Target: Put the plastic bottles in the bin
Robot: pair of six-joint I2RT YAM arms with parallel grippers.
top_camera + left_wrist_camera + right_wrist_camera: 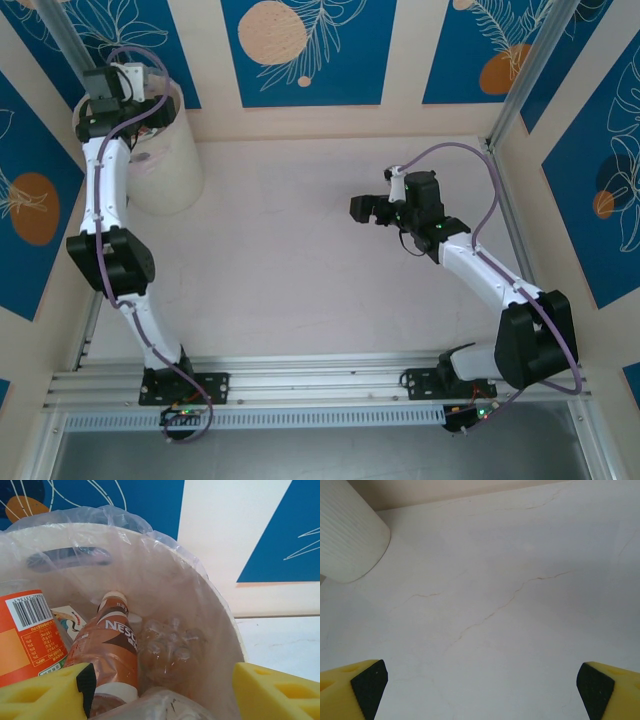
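Note:
The cream-white bin point(172, 165) stands at the table's back left corner, lined with a thin bag point(125, 522). My left gripper point(112, 88) hangs over its mouth. In the left wrist view that gripper point(162, 692) is open, its yellow fingers point(272, 692) wide apart. Inside the bin point(222, 615) lie a brown-labelled bottle point(112, 645), an orange-labelled bottle point(30, 635), a clear bottle seen base-on point(170, 647) and a crumpled clear one point(162, 707) just below the fingers. My right gripper point(366, 209) hovers open over the bare table point(485, 605), nothing between its fingers point(365, 682). The bin point(347, 535) shows far left there.
The pale marbled table point(300, 260) is walled at the back and sides by blue-and-cream panels. Aluminium posts point(525, 75) rise at the back corners. A rail point(320, 378) runs along the near edge by the arm bases.

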